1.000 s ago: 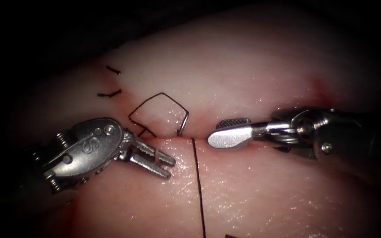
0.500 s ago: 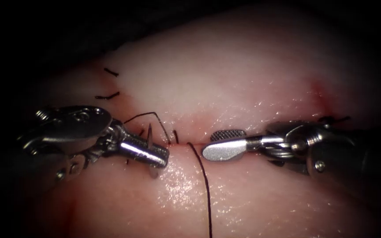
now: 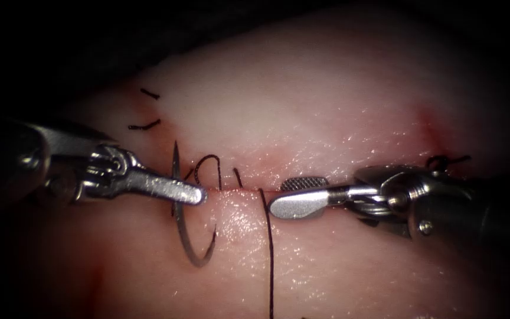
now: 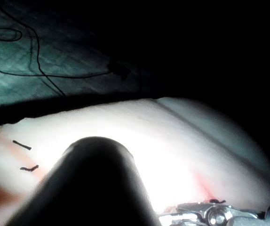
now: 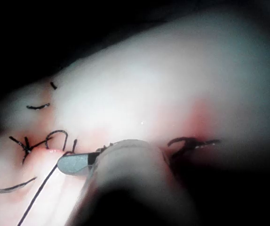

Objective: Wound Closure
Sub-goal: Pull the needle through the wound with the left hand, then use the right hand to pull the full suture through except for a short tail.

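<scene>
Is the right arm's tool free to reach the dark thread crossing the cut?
Probably yes: the right tool, jaws open and empty, sits just right of the dark thread with bare tissue between. The left tool holds the curved needle mid-curve, out of the tissue.

Both pincers, left point(image 3: 199, 194) and right point(image 3: 293, 198), are shiny metal (the right one cross-hatched inside). The tissue point(image 3: 326, 106) looks wet and glossy. The thread point(image 3: 268, 254) is dark and matt.

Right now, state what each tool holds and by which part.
Left tool: the needle, gripped on its upper curve. Right tool: nothing.
</scene>
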`<state>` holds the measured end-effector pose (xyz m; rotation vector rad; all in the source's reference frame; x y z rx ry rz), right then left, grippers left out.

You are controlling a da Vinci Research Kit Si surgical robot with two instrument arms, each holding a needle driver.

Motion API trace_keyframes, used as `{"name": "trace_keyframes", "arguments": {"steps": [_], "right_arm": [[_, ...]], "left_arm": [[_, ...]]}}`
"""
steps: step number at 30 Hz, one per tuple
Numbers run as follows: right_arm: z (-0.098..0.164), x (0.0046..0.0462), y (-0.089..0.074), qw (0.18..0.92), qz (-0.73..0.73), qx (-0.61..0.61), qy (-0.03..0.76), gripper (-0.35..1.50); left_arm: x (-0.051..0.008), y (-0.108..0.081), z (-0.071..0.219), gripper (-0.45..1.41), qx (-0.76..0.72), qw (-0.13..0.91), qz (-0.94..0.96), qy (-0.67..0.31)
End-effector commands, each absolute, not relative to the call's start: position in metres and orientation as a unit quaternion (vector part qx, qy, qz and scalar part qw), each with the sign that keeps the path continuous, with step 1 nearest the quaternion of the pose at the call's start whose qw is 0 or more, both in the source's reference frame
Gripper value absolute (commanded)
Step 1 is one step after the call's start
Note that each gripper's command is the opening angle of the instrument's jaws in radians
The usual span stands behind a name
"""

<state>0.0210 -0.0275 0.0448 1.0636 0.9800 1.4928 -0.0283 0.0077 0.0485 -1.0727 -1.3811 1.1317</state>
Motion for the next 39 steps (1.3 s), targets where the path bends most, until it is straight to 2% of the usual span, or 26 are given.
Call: {"name": "trace_keyframes", "arguments": {"steps": [1, 6, 9, 10, 13, 14, 17, 20, 22, 26, 37, 39], "right_arm": [[0.045, 0.0217, -0.027, 0.507, 0.617, 0.442, 0.408, 1.09], [0.044, 0.0206, -0.026, 0.511, 0.621, 0.431, 0.410, 1.06], [0.044, 0.0199, -0.026, 0.530, 0.614, 0.407, 0.419, 0.96], [0.043, 0.0195, -0.025, 0.543, 0.611, 0.391, 0.424, 0.93], [0.042, 0.0192, -0.025, 0.550, 0.607, 0.377, 0.432, 0.89], [0.040, 0.0189, -0.023, 0.557, 0.600, 0.352, 0.453, 0.84], [0.038, 0.0192, -0.023, 0.579, 0.584, 0.320, 0.470, 0.93], [0.034, 0.0206, -0.022, 0.612, 0.553, 0.278, 0.492, 1.09], [0.034, 0.0211, -0.022, 0.620, 0.545, 0.267, 0.497, 1.09], [0.031, 0.0251, -0.024, 0.690, 0.482, 0.203, 0.501, 1.11], [0.038, 0.0296, -0.026, 0.775, 0.409, 0.139, 0.461, 1.06], [0.039, 0.0301, -0.026, 0.785, 0.400, 0.133, 0.453, 0.98]], "left_arm": [[-0.0284, 0.009, 0.048, -0.45, -0.478, 0.464, 0.495, -0.558], [-0.0275, 0.008, 0.046, -0.45, -0.555, 0.388, 0.533, -0.508], [-0.0271, 0.007, 0.044, -0.45, -0.629, 0.288, 0.590, -0.417], [-0.0268, 0.007, 0.042, -0.45, -0.667, 0.216, 0.621, -0.351], [-0.0265, 0.006, 0.041, -0.45, -0.674, 0.195, 0.629, -0.335], [-0.0260, 0.006, 0.040, -0.45, -0.680, 0.171, 0.649, -0.294], [-0.0254, 0.006, 0.038, -0.45, -0.686, 0.148, 0.662, -0.262], [-0.0245, 0.007, 0.037, -0.45, -0.700, 0.137, 0.674, -0.189], [-0.0243, 0.007, 0.037, -0.45, -0.703, 0.135, 0.676, -0.174], [-0.0232, 0.009, 0.036, -0.45, -0.721, 0.133, 0.673, -0.100], [-0.0226, 0.007, 0.035, -0.45, -0.737, 0.108, 0.662, -0.082], [-0.0229, 0.006, 0.035, -0.45, -0.740, 0.102, 0.660, -0.080]]}}
